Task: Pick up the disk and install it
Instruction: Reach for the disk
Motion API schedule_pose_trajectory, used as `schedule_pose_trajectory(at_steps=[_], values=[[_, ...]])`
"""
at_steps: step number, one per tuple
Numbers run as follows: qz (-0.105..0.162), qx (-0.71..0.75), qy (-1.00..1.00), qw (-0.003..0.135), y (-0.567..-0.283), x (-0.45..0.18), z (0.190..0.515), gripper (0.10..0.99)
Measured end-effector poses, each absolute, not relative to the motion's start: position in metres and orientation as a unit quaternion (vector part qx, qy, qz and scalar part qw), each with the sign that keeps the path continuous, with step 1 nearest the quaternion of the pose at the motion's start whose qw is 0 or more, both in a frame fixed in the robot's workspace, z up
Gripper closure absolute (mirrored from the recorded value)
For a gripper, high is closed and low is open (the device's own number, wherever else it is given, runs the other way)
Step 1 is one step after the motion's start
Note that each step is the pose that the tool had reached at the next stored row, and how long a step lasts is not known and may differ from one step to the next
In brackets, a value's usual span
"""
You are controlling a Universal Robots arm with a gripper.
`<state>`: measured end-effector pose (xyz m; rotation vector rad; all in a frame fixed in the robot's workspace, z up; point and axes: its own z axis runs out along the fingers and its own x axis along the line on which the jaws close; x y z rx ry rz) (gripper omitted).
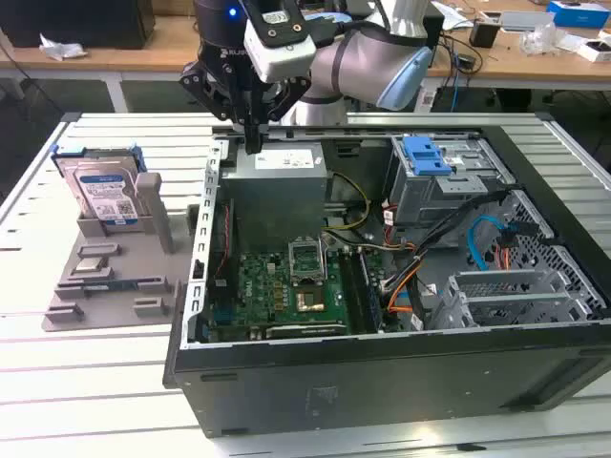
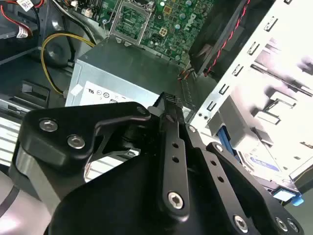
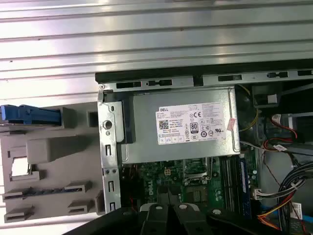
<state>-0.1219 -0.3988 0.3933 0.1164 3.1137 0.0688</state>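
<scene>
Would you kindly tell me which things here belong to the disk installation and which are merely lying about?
Job in hand: disk, upright in the grey holder; gripper, above the power supply; open computer case.
Lying about: motherboard; cables; blue bracket; blue box on the back bench.

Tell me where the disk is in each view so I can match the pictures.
Exterior view: the disk stands upright in the grey holder, at the exterior view's left of the case.
Second wrist view: the disk's label shows just outside the case.
First wrist view: the disk's blue rail tops the holder.
Shared landmark: the grey box with the white sticker.
</scene>
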Motion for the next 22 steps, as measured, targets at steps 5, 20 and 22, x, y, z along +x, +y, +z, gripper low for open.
schedule_pose_trajectory(at_steps=[5,20,22], values=[[0.022,0.037,0.999,0.013,-0.399,-0.145,0.393,0.980],[0.022,0.037,0.999,0.012,-0.399,-0.189,0.393,0.980],[0.022,0.037,0.999,0.012,-0.399,-0.192,0.393,0.980]])
